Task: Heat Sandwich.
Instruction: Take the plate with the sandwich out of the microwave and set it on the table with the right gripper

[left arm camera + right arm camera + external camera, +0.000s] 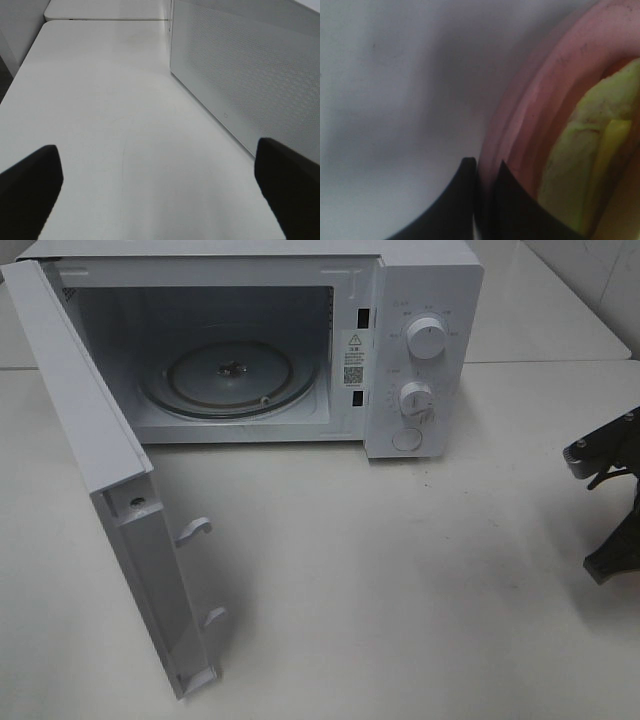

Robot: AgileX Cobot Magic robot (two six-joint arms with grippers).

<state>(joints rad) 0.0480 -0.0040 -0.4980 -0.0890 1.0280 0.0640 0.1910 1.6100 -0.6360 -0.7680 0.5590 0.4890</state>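
Two jaws of the right gripper [484,200] pinch the pink plate [530,105] rim, sandwich [580,165] aboard, left gripper [160,195] spread idle; next, I'd judge, carry it into the open microwave [240,370].

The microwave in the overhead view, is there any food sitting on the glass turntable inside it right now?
No, the microwave stands with its door swung open and the glass turntable inside carries nothing.

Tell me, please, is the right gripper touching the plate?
Touching: the right wrist view shows the right gripper closed on the pink plate rim, one finger on each side.
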